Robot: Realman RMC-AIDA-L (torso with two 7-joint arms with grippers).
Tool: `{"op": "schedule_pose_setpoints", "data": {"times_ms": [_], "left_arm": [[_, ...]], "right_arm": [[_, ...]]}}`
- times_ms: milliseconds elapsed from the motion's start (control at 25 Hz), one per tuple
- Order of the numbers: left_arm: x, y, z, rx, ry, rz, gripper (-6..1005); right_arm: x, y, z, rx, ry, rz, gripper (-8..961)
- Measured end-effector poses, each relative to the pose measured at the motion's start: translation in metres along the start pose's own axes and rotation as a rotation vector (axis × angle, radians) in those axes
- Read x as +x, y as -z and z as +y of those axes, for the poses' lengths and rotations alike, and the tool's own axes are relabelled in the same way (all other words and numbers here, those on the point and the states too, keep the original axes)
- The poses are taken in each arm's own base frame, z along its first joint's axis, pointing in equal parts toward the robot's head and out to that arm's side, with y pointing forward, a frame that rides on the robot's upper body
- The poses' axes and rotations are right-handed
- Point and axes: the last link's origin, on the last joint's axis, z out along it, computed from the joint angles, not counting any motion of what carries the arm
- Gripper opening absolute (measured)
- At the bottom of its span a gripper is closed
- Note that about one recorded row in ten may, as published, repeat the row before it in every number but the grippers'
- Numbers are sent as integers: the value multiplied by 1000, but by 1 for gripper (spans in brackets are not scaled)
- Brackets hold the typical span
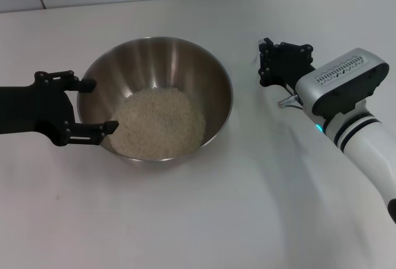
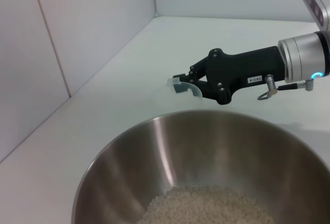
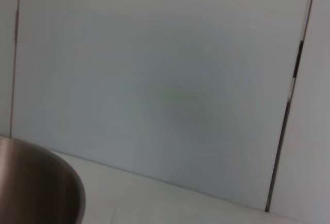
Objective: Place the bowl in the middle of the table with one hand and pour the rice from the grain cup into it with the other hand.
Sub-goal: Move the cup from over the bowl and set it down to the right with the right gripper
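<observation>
1. We see the stainless-steel mixing bowl (image 1: 158, 96) standing on the white desk (image 1: 204, 219), roughly mid-desk, with the rice (image 1: 159, 123) already heaped inside it, lying more toward the bowl's near wall than its far wall.
2. Our left gripper (image 1: 86, 109) sits at the bowl's left side. Its fingers (image 1: 93, 130) are spread, one by the rim's upper left and one reaching over the rim, above the bowl's inside. Whether they touch the steel we cannot tell, but they are not clamped on the rim.
3. Our right gripper (image 2: 181, 82) is to the right of the bowl, apart from it and raised off the desk. In the left wrist view it pinches the grain cup (image 2: 184, 85), a small clear plastic piece that looks empty; the head view hides the cup behind the gripper body.
4. The right wrist view shows only a sliver of the bowl's rim (image 3: 36, 183) and the wall panels beyond it.
5. We judge that the pouring is done and that what remains is to put down the cup and withdraw.
6. The relation that matters is this: the cup is on the bowl's right, with its holder pointing back toward the bowl, so the right arm should set it down away from the rim.
7. The left fingers need only back away leftward from the bowl without nudging it.
</observation>
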Motion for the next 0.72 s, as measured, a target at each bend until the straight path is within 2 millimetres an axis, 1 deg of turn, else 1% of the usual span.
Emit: {"op": "schedule_pose_setpoints", "data": {"times_ms": [160, 240, 280, 320, 360, 560, 600, 640, 720], "left_arm": [[0, 0, 0, -2, 1, 0, 860], [0, 0, 0, -4, 1, 0, 860], [0, 0, 0, -5, 1, -1, 860], [0, 0, 1, -5, 2, -1, 860], [0, 0, 1, -5, 2, -1, 860], [-2, -2, 1, -13, 11, -2, 859], [-2, -2, 1, -15, 12, -3, 859], [-2, -2, 1, -15, 12, -3, 859], [-3, -2, 1, -15, 15, -4, 859]], "right_arm": [[4, 4, 3, -1, -14, 10, 79], [10, 11, 8, -2, -42, 23, 83], [10, 11, 8, -2, -42, 23, 85], [14, 18, 9, 5, -62, 24, 87], [14, 18, 9, 5, -62, 24, 121], [20, 38, 11, 39, -111, -5, 289], [25, 50, 10, 69, -141, -17, 309], [25, 50, 10, 69, -141, -17, 330], [29, 66, 1, 145, -187, -43, 370]]}}
